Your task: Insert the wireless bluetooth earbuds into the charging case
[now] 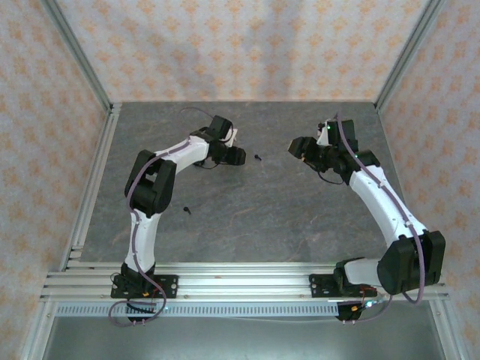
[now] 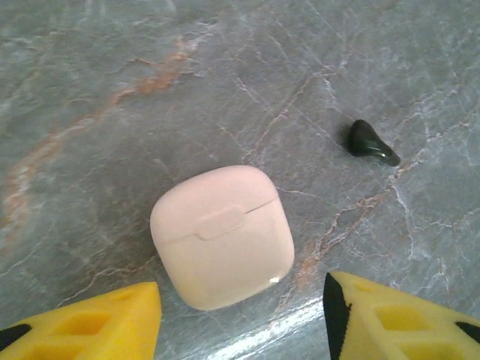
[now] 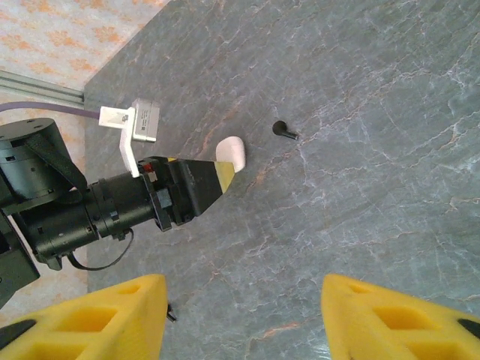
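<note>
Beside the closed charging case (image 2: 221, 236), one black earbud (image 2: 370, 142)

The right gripper (image 3: 240, 319) is hanging, fingers apart, above the marbled table (image 3: 375, 195). The left gripper (image 3: 221, 178) is hovering just beside a white charging case (image 3: 231, 150), a black earbud (image 3: 283, 131) lying nearby.

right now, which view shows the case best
Left wrist: the case lies whole, shut and close up, just ahead of the left gripper. Right wrist shows it small, partly behind that gripper.
</note>
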